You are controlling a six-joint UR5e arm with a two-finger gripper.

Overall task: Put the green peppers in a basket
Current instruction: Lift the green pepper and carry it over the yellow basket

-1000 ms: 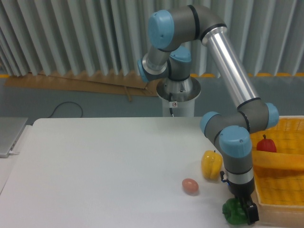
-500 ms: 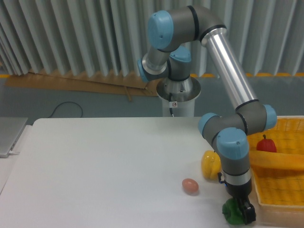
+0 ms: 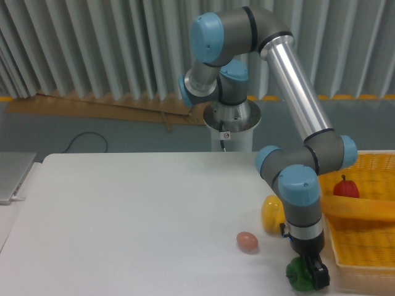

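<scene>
The green pepper (image 3: pixel 297 275) lies on the white table near the front edge, just left of the basket (image 3: pixel 364 246). My gripper (image 3: pixel 311 274) points straight down over the pepper's right side, with a black finger beside it. The fingers are closing on the pepper. The yellow-orange mesh basket sits at the right edge of the table, and a small red pepper (image 3: pixel 346 187) rests inside it.
A yellow bell pepper (image 3: pixel 271 213) stands left of my wrist, partly hidden by it. A brownish egg-shaped object (image 3: pixel 247 241) lies further left. A grey flat object (image 3: pixel 12 176) sits at the table's left edge. The arm's base (image 3: pixel 232 126) stands behind the table.
My gripper and wrist have shifted slightly left, away from the basket. The green pepper has moved left with them.
</scene>
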